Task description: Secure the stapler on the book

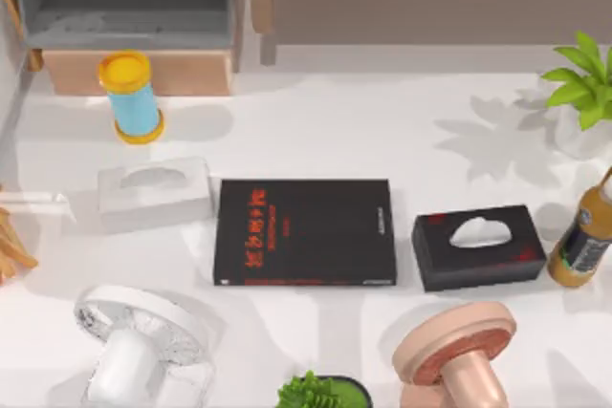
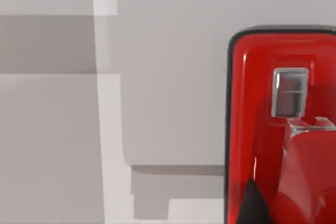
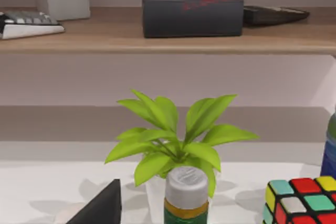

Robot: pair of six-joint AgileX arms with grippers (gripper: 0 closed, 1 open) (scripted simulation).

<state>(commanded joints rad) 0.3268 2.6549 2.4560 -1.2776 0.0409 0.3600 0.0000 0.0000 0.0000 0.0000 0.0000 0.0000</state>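
Stapler (image 2: pixel 281 129) sits close under the left wrist camera, red and glossy; I cannot tell how the jaws stand. Book (image 1: pixel 304 232) lies flat mid-worktop. Stapler looks small, rigid and slick, so pinching across its narrow sides seems best.

Three cameras: one overhead, one on each wrist.

The top view looks down at a slant from high above the desk (image 1: pixel 382 140), taking in the book (image 1: pixel 304 232) at its middle. The left wrist view sits very close to the stapler (image 2: pixel 281 129), facing a pale surface. The right wrist view looks level across the desk toward a shelf (image 3: pixel 157 38), sharing with the top view the leafy plant (image 3: pixel 173 142), the bottle (image 3: pixel 185 195) and the corner of the black tissue box (image 3: pixel 102 205).
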